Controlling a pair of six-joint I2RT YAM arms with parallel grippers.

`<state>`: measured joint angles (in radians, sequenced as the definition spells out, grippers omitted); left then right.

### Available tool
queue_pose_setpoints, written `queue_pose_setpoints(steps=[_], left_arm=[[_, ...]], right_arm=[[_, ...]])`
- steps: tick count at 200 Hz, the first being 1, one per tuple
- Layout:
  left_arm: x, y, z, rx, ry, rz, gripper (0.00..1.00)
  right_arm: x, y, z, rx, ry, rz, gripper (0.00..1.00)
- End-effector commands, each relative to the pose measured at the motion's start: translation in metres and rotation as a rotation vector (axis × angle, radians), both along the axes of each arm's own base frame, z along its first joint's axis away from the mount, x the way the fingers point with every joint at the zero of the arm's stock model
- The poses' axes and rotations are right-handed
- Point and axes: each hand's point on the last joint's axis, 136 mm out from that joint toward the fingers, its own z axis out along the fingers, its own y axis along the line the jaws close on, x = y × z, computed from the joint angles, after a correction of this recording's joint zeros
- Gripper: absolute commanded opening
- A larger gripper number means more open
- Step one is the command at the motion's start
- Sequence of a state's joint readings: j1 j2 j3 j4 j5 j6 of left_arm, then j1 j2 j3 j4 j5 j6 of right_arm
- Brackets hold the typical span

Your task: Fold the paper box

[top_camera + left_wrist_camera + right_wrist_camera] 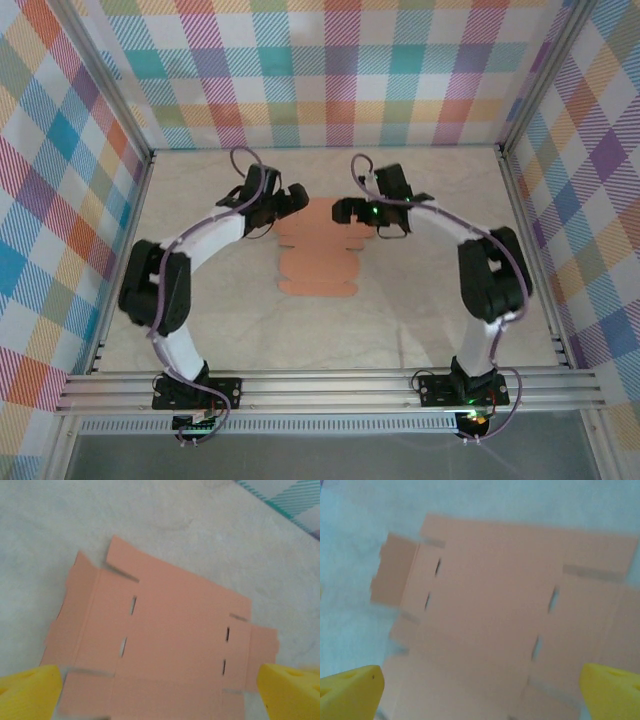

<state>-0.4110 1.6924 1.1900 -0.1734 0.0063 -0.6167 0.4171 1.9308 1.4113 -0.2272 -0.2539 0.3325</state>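
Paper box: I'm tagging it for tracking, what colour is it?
The paper box is plain salmon-orange, clearest in the left wrist view.

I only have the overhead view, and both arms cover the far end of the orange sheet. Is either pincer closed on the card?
Observer: No. In the left wrist view the left pincer stands wide open over the paper box, with its yellow fingertips on either side and gripping nothing.
Operator: And the right one?
Observer: The right pincer is open too and sits above the card. That view is blurred.
Operator: Any folds in it?
Observer: None that I can see. It lies flat and unfolded, with short slits beside its crease lines.
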Motion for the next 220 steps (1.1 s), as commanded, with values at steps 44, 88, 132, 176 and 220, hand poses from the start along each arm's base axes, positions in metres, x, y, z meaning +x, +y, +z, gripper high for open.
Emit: queue_pose_setpoints(steps=[44,88,132,176,220], left_arm=[[-0.096,-0.07,-0.065,-0.109,0.192,-0.144,1.0],[-0.098,-0.071,-0.092,-0.067,0.249,-0.153,1.0],[-0.089,-0.042,-0.109,-0.003,0.302,-0.141,1.0],[-0.062,-0.028,-0.121,0.029,0.319,-0.117,1.0],[-0.028,-0.027,-0.119,0.046,0.299,-0.107,1.0]], right_arm=[[0.053,0.027,-0.05,-0.006,0.171,-0.008,1.0],[0.041,0.007,-0.078,-0.018,0.259,-0.084,1.0],[0.006,-0.042,-0.081,-0.051,0.274,-0.15,1.0],[-0.055,-0.066,-0.084,-0.059,0.3,-0.18,1.0],[-0.115,-0.074,-0.083,0.014,0.365,-0.217,1.0]])
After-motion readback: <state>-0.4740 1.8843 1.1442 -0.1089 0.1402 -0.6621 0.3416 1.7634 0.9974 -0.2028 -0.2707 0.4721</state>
